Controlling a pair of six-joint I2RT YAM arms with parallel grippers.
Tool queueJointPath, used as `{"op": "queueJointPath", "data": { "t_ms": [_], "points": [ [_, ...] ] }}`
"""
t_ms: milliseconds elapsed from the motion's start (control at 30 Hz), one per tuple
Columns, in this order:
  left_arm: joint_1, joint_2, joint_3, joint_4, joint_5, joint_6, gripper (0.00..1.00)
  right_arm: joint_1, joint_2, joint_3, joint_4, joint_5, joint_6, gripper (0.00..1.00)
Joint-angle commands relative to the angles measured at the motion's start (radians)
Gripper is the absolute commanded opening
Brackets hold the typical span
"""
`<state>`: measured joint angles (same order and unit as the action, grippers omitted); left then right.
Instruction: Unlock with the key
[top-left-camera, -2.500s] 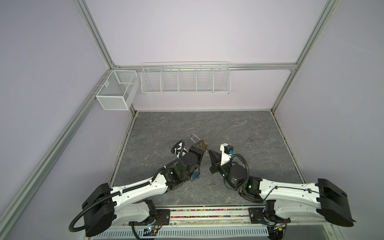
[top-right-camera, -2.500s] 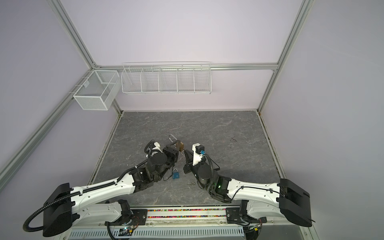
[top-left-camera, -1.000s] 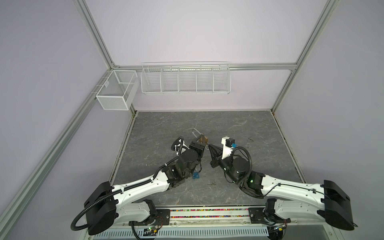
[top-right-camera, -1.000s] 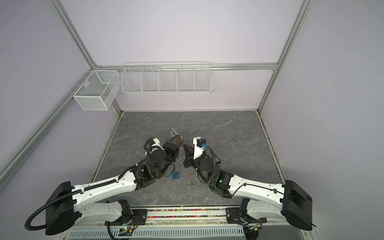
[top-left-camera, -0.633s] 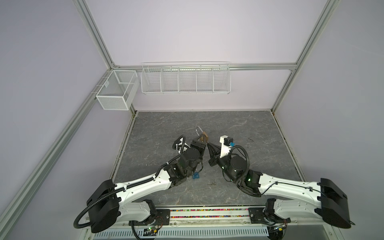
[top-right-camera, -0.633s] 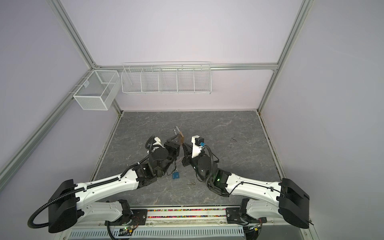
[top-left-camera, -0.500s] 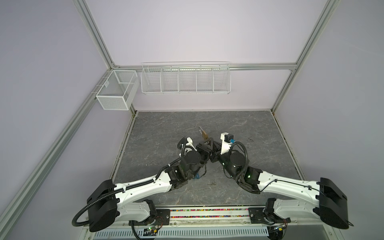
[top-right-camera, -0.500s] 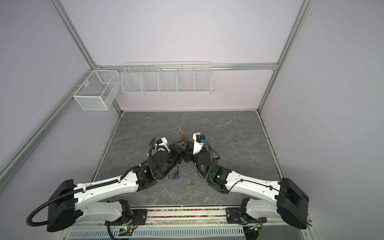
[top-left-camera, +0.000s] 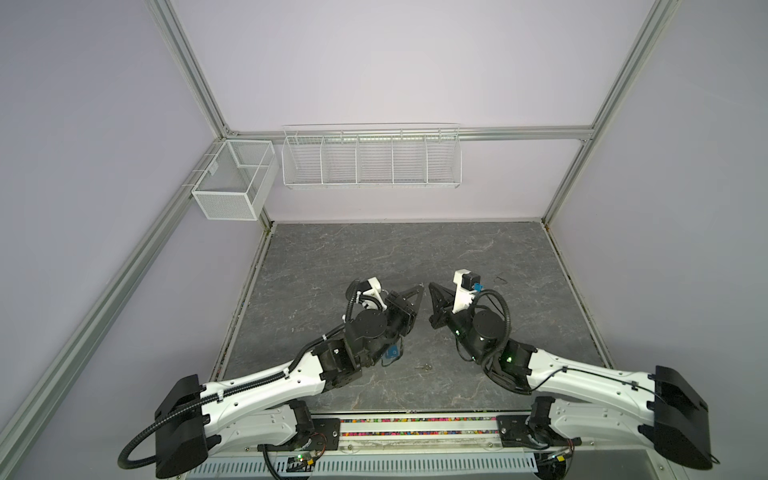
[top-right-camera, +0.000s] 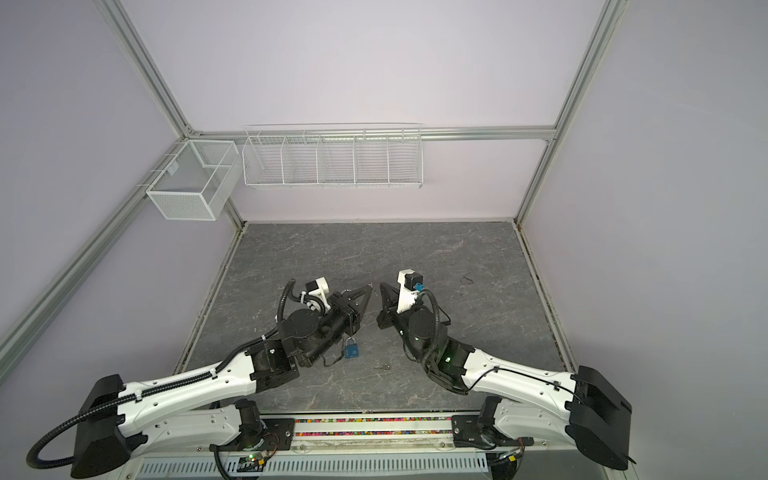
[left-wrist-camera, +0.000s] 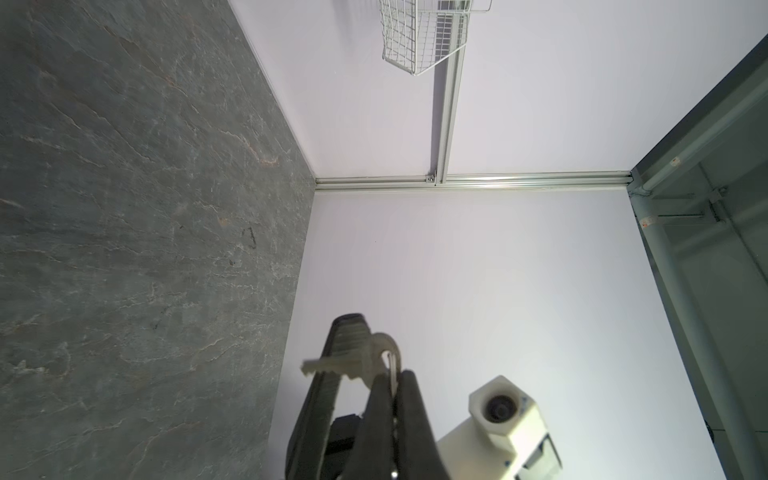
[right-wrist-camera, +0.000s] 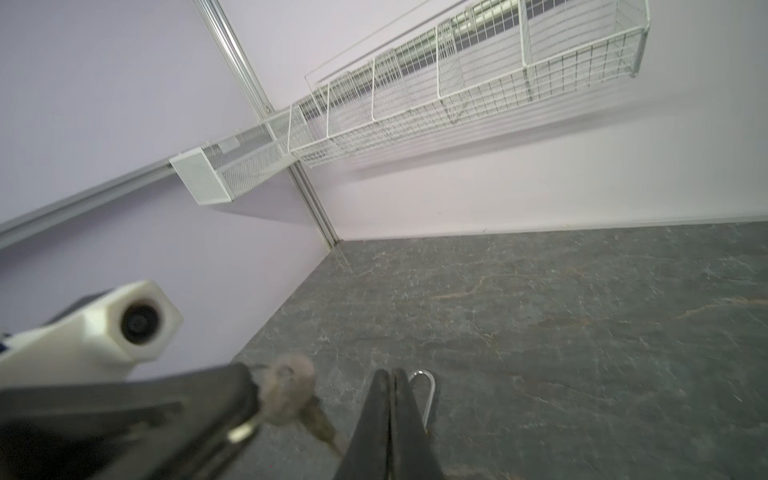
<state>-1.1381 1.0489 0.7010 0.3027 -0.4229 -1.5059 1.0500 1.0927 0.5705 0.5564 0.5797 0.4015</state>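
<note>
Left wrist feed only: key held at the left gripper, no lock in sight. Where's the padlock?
Observer: Blue padlock lies on the table, near the left arm at its wrist.
Operator: Any spare key?
Observer: Yes, a small loose key on the table, just right of the padlock.
Operator: Right gripper open?
Observer: No. The right wrist view shows the right gripper shut, with a silver wire loop beside its tips.

Left pincer (top-left-camera: 420, 288), right pincer (top-left-camera: 431, 285): both closed.

The right tool (right-wrist-camera: 391, 409), jaws pressed together, sits between a silver loop (right-wrist-camera: 424, 395) and a key (right-wrist-camera: 291, 388) the left tool (right-wrist-camera: 245, 399) grips.
</note>
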Motion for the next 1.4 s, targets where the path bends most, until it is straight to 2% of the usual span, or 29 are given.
{"op": "queueJointPath", "data": {
  "t_ms": [0, 100, 200, 267, 400, 500, 567, 600, 700, 800, 833, 1000, 1133, 1200, 1367],
  "points": [
    [0.050, -0.078, -0.042, -0.132, -0.029, 0.065, 0.00, 0.000, -0.070, -0.052, -0.071, 0.031, 0.026, 0.06],
    [0.131, -0.118, -0.020, -0.315, 0.029, 0.146, 0.00, -0.014, -0.108, -0.100, -0.091, 0.023, 0.058, 0.06],
    [0.257, -0.087, 0.014, -0.446, 0.204, 0.242, 0.00, -0.050, -0.128, -0.127, -0.108, -0.069, 0.061, 0.06],
    [0.335, -0.045, 0.009, -0.447, 0.321, 0.285, 0.00, -0.106, -0.132, -0.132, -0.131, -0.177, 0.088, 0.06],
    [0.399, 0.025, -0.035, -0.334, 0.414, 0.307, 0.00, -0.221, -0.103, -0.109, -0.198, -0.399, 0.135, 0.06],
    [0.401, 0.074, -0.007, -0.339, 0.445, 0.370, 0.00, -0.240, -0.080, -0.098, -0.238, -0.470, 0.139, 0.06],
    [0.400, 0.097, 0.011, -0.341, 0.477, 0.398, 0.00, -0.240, -0.079, -0.122, -0.227, -0.475, 0.164, 0.06],
    [0.400, 0.104, 0.022, -0.350, 0.492, 0.403, 0.00, -0.242, -0.075, -0.136, -0.223, -0.481, 0.174, 0.14],
    [0.400, 0.114, 0.041, -0.334, 0.551, 0.442, 0.00, -0.241, -0.058, -0.178, -0.166, -0.518, 0.181, 0.52],
    [0.400, 0.122, 0.050, -0.279, 0.636, 0.472, 0.00, -0.242, -0.046, -0.215, -0.066, -0.547, 0.175, 0.70],
    [0.400, 0.125, 0.057, -0.283, 0.655, 0.481, 0.00, -0.242, -0.041, -0.210, -0.053, -0.564, 0.159, 0.71],
    [0.400, 0.133, 0.100, -0.324, 0.753, 0.547, 0.00, -0.242, -0.057, -0.166, -0.029, -0.704, 0.023, 0.64],
    [0.400, 0.136, 0.177, -0.454, 0.811, 0.611, 0.00, -0.240, -0.159, -0.085, -0.252, -0.684, -0.166, 0.60],
    [0.400, 0.131, 0.199, -0.498, 0.840, 0.626, 0.00, -0.241, -0.172, -0.029, -0.356, -0.711, -0.247, 0.58],
    [0.400, 0.135, 0.207, -0.540, 0.897, 0.644, 0.00, -0.242, -0.132, 0.036, -0.438, -0.773, -0.296, 0.52]
  ]
}}
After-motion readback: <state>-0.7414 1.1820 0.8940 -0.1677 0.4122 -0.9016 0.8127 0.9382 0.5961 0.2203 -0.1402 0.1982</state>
